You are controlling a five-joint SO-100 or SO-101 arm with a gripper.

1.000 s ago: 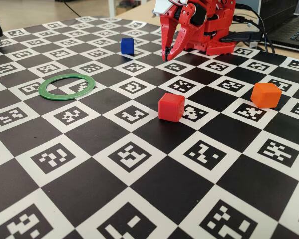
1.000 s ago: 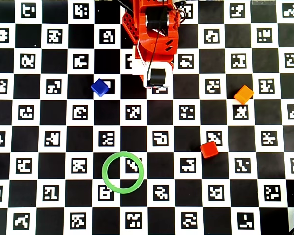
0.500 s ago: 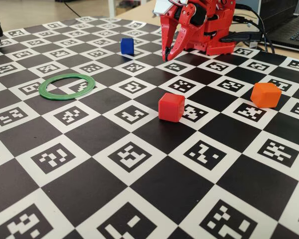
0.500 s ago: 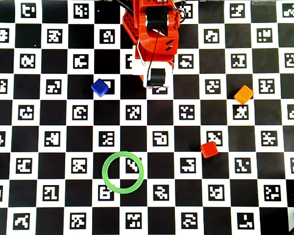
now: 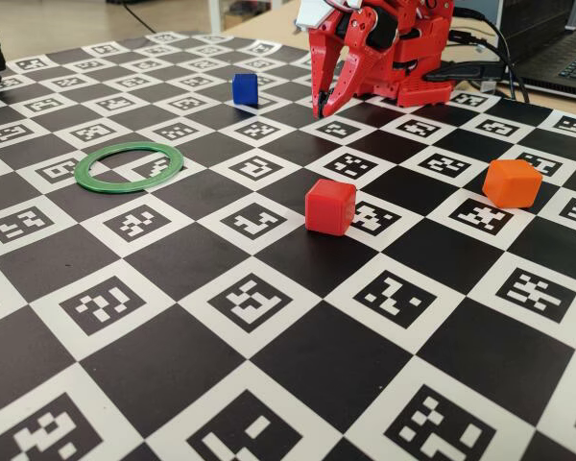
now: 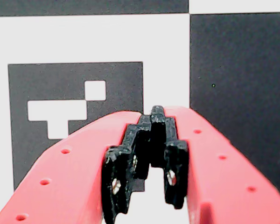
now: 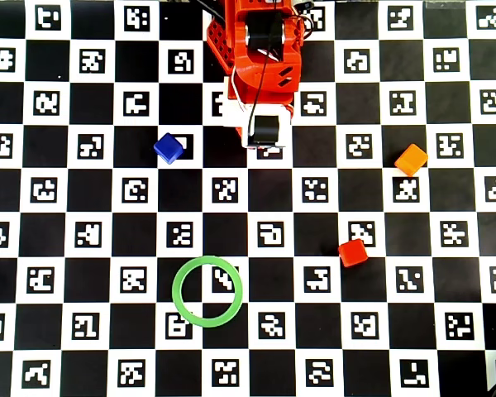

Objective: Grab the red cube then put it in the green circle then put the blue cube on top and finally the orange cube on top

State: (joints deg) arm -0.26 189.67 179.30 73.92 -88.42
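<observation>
In the fixed view the red cube [image 5: 329, 206] is the nearest thing on the checkered marker board [image 5: 269, 384]. It sits alone, partly on a white square and partly on a black one. The orange cube [image 5: 512, 182] lies to its right and a little farther back, well apart from it. The green circle [image 5: 130, 166] lies flat to the cube's left and farther back, with only board markings inside it. The blue cube [image 5: 245, 88] stands beyond the red cube, near the far edge, left of the arm.

Beyond the red cube is the gripper [image 5: 324, 104], hanging from the folded red arm [image 5: 394, 48] with its tips pointing down just above the board. In the wrist view the gripper [image 6: 153, 116] has its jaws brought together, tips meeting, nothing between them.

In the overhead view the red cube [image 7: 352, 252] is right of the green circle [image 7: 207, 291], and all three cubes lie outside it.
</observation>
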